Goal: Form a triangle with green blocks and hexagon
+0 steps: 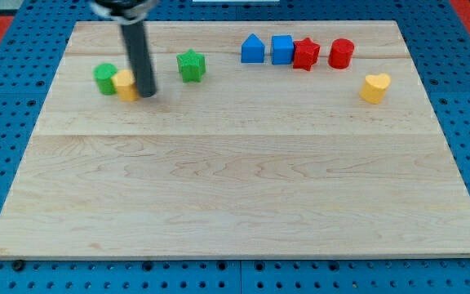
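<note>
A green cylinder block (104,77) sits at the view's upper left. The yellow hexagon block (125,84) lies right against its right side. A green star block (191,65) stands further right and slightly higher. My tip (146,92) rests on the board just right of the yellow hexagon, touching or almost touching it, with the dark rod rising up to the view's top.
Along the view's top stand a blue house-shaped block (253,49), a blue cube (281,49), a red star (305,54) and a red cylinder (342,53). A yellow heart block (374,87) lies at the right. The wooden board (235,196) lies on a blue pegboard.
</note>
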Action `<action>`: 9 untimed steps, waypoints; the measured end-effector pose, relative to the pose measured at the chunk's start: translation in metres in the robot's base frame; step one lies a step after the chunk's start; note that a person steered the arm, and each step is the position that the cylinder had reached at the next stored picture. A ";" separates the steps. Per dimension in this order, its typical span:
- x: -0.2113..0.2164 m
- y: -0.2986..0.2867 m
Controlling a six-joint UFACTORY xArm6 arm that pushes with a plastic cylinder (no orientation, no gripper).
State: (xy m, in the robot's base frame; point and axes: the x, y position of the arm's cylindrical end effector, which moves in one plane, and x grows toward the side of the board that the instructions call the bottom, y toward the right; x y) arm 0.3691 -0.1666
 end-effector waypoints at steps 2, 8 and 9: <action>-0.020 -0.004; -0.023 0.024; -0.025 0.150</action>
